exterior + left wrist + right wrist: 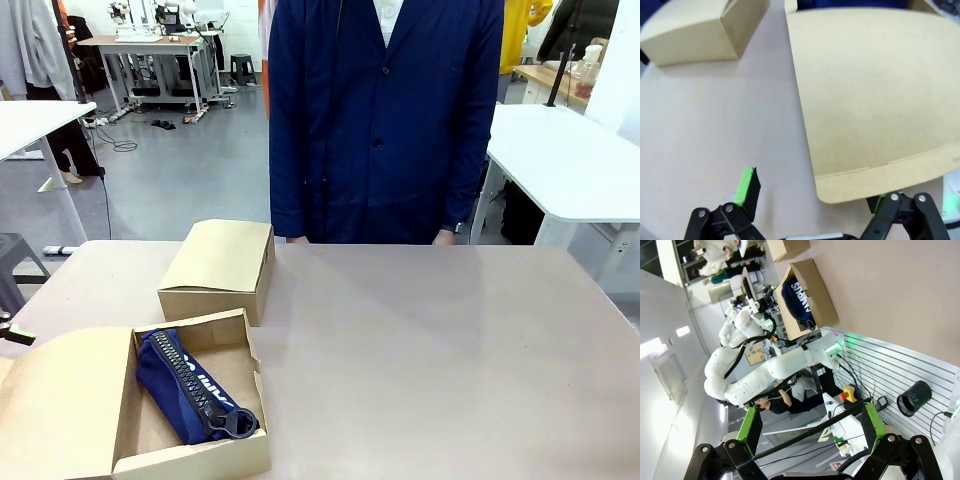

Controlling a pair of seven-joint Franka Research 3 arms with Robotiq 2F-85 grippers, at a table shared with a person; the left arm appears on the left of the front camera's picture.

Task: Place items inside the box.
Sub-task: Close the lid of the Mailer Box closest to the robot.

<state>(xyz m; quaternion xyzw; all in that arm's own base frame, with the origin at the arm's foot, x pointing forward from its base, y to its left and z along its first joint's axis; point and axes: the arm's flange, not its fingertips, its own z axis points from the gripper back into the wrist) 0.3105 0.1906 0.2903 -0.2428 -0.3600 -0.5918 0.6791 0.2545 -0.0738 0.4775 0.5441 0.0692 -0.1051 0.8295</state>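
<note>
While pouch (190, 385) lies boxed (zipped) — left hand (812, 197) wide, empty.

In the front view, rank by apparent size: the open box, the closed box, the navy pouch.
1. Open box, flap included; it sits nearest the camera, which inflates it.
2. Closed box.
3. Navy pouch, inside the open box.

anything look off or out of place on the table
Nothing stands out. The navy zip pencil pouch lies diagonally inside the open box, its lid flap folded out flat; a closed box sits squarely behind it.
</note>
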